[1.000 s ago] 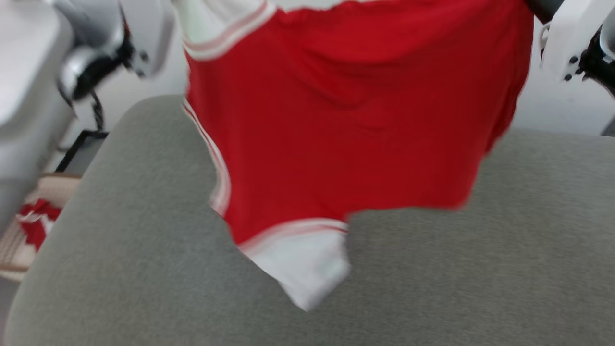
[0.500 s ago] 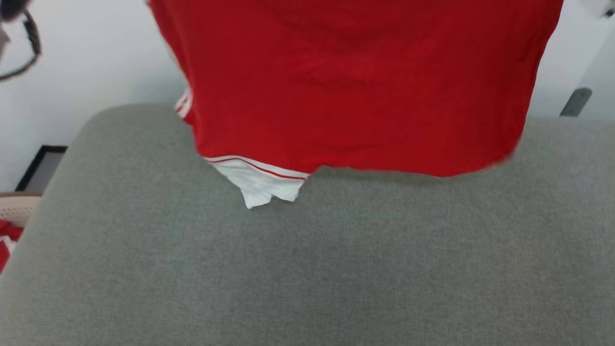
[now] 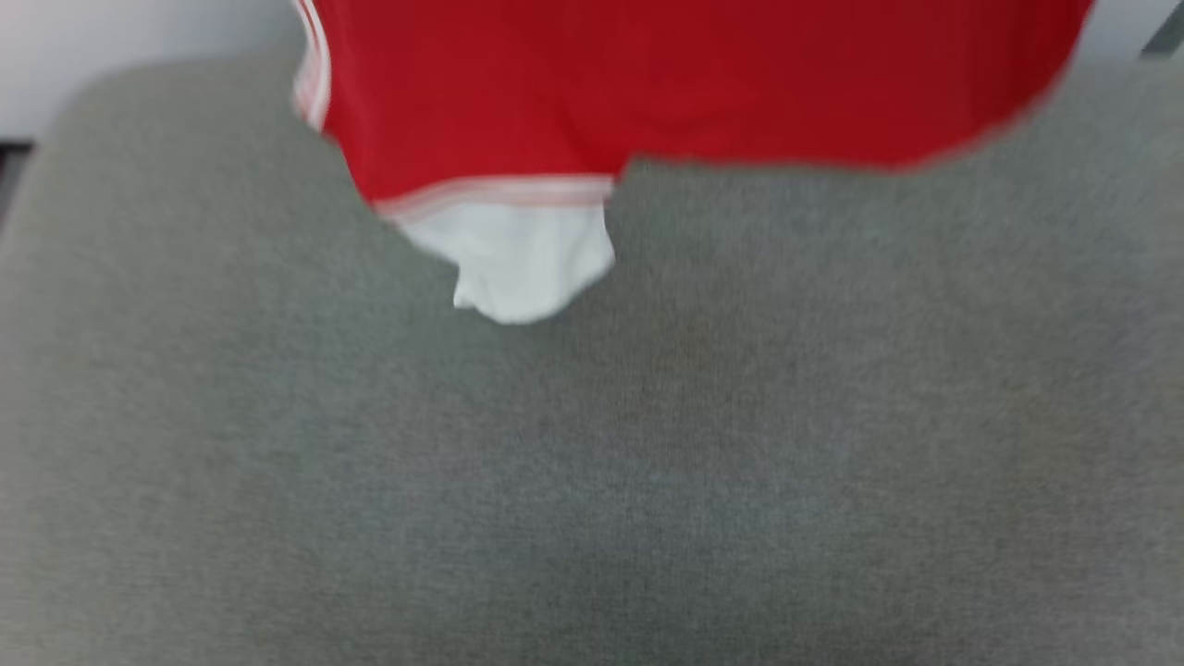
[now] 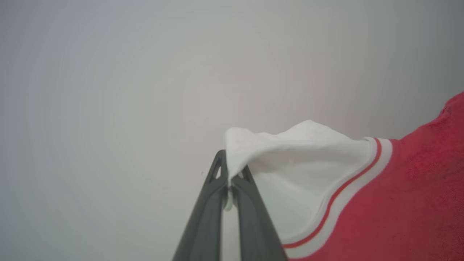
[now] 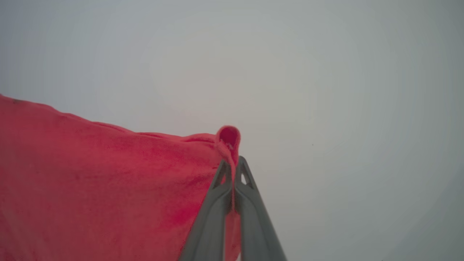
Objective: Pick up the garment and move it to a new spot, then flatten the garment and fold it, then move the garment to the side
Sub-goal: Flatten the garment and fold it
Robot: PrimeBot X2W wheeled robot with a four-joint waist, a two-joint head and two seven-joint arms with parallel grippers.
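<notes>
The red garment (image 3: 684,83) hangs spread out in the air across the top of the head view, its lower edge above the grey cushioned surface (image 3: 592,444). A white sleeve end (image 3: 523,254) dangles lowest at centre left. In the left wrist view my left gripper (image 4: 230,170) is shut on the white end of the other sleeve (image 4: 290,163), with red fabric trailing to the right. In the right wrist view my right gripper (image 5: 232,166) is shut on a red corner of the garment (image 5: 108,188), which drapes away to the left.
The grey cushioned surface spans nearly the whole head view, with a pale wall (image 3: 139,28) beyond its far edge. Both wrist views look at a plain pale wall (image 4: 145,90) behind the held fabric.
The head camera has tilted down, so the arms and the basket at left have left the picture. The hanging garment now sits higher in the picture, its dangling white sleeve swinging slightly.
</notes>
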